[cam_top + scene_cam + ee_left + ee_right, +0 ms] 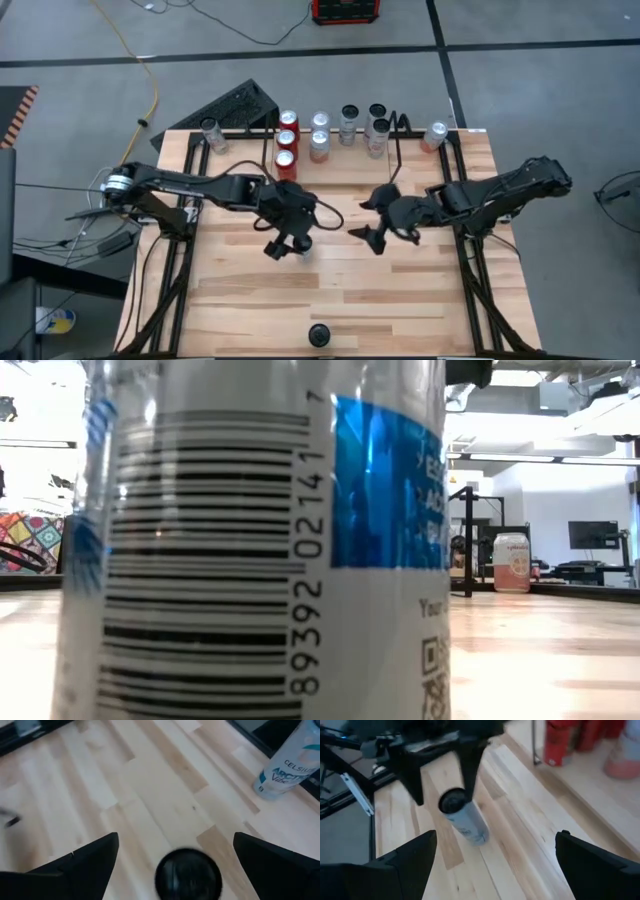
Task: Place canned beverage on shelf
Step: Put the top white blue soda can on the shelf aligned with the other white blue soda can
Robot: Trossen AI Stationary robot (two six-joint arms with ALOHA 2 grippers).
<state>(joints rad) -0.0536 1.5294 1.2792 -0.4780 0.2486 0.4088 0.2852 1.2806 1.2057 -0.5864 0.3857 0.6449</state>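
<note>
From above: left gripper [288, 243] over an upright can [304, 247] mid-counter [400, 290], jaws apart, shelf [340, 135] at far edge; right wrist: right gripper [495, 857] jaws apart, empty.

Robotics lab or workshop, not a home. Bare grey concrete floor [520, 90] with dark seam lines, loose yellow cable [150, 85] and black cables trailing over it, red case [346, 10] at far edge. Butcher-block table [330, 300] framed by black rails. Low view shows white walls, ceiling strip lights [520, 457], a monitor [593, 536] on a far right desk, a black metal stand [468, 540].
</note>
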